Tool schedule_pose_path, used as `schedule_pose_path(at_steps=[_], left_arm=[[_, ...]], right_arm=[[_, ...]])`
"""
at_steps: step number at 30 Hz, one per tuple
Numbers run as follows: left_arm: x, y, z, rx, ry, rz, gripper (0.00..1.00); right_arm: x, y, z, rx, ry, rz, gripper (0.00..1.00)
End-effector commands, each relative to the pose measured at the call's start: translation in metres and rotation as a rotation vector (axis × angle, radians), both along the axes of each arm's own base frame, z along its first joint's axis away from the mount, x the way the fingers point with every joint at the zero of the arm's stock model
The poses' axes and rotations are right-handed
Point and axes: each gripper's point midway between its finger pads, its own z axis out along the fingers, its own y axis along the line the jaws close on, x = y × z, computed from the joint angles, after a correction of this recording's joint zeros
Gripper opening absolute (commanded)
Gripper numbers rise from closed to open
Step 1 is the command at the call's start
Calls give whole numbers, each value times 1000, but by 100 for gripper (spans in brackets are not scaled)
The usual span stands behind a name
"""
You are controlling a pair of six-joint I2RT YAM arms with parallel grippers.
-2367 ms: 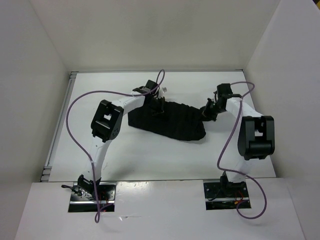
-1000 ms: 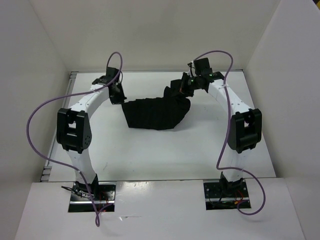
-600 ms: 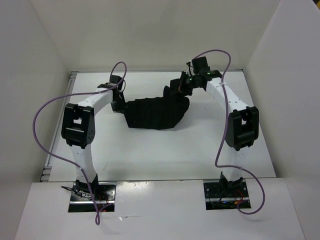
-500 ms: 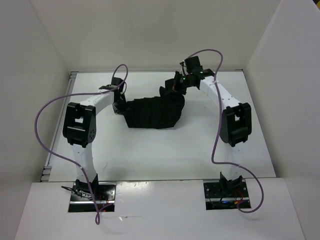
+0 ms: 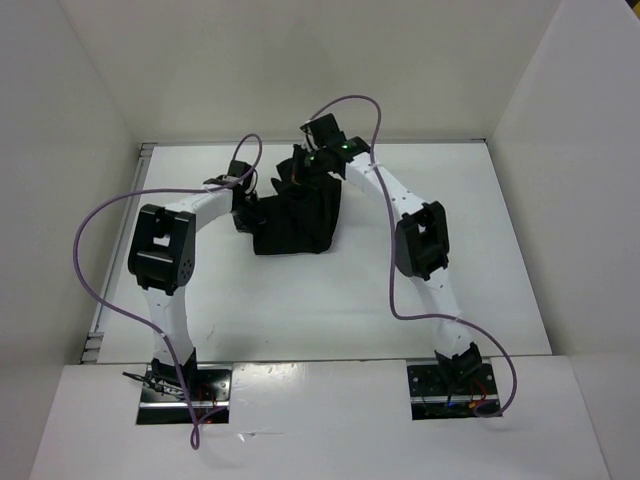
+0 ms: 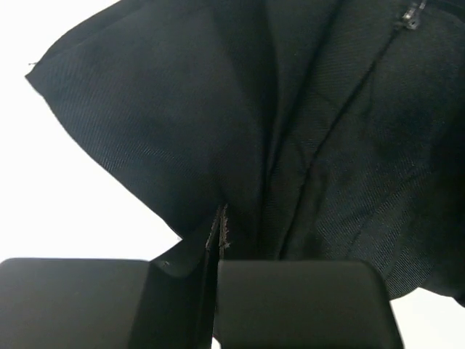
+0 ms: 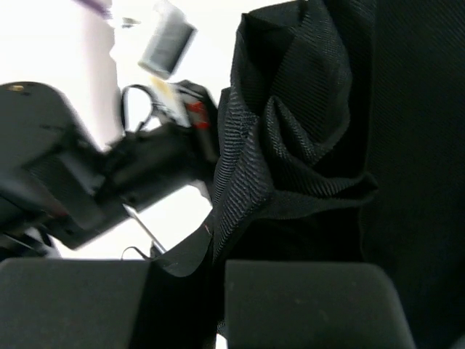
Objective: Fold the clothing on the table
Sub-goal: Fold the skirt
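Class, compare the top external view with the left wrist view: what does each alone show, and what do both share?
Only the top view: both arms, purple cables and the right gripper gripping the clothing's far edge. Only the left wrist view: the fabric's fine weave and what looks like a zip. Both: the left gripper shut on the clothing, over the table.

The left arm (image 5: 195,208) and right arm (image 5: 392,195) are slim white tubes, each broken by a chunky black joint housing (image 5: 160,250). A purple cable (image 5: 84,250) loops loosely off each. Dark metal base plates (image 5: 185,393) with small wires sit at seven and five o'clock overhead. The left claw (image 6: 216,273) and right claw (image 7: 218,273) have blocky matte-black fingers (image 6: 298,305). A green light (image 5: 318,154) glows at the right wrist.
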Motion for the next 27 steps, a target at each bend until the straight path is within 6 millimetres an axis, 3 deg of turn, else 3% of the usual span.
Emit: schedule_pose_path(at_steps=[1, 3, 4, 5, 6, 7, 8, 9, 11, 12, 15, 16, 20, 23, 24, 27], left_arm=[[-19, -12, -15, -41, 63, -17, 0], [-21, -17, -14, -49, 65, -29, 0], [-20, -18, -9, -52, 53, -30, 0], [-20, -18, -9, -52, 53, -30, 0], [-21, -16, -7, -43, 52, -26, 0], [-20, -16, 1, -45, 45, -26, 0], [-17, -15, 7, -35, 29, -34, 0], [-21, -14, 14, -34, 33, -34, 0], [-13, 2, 33, -15, -3, -17, 0], [-10, 10, 55, -9, -38, 2, 1], [-6, 48, 94, 95, -107, 60, 5], [1, 65, 110, 132, -143, 95, 6], [-3, 85, 158, 160, -235, 129, 6], [-6, 72, 184, 80, -272, 68, 8], [-4, 67, 192, 64, -294, 37, 8], [-7, 44, 198, -25, -299, -54, 8]], right_arm=[[-12, 39, 20, 52, -31, 57, 0], [-17, 51, 25, 55, -35, 78, 0], [-19, 58, 5, 42, 1, 95, 0], [-24, 66, 20, 55, -18, 111, 1], [-20, 69, -12, 25, 28, 110, 7], [-26, 78, -20, 25, 35, 139, 20], [-26, 79, 25, 91, -54, 148, 46], [-26, 89, 3, 113, -22, 188, 52], [-24, 91, 24, 150, -65, 187, 56], [-29, 93, 22, 141, -64, 202, 63], [-35, 87, 66, 165, -131, 201, 64], [-37, 81, 93, 174, -193, 195, 64], [-28, 45, 130, 63, -316, 75, 65], [-26, 19, 130, -52, -333, -1, 65], [-13, 1, 129, -118, -352, -85, 65], [-1, -40, 100, -298, -295, -212, 61]])
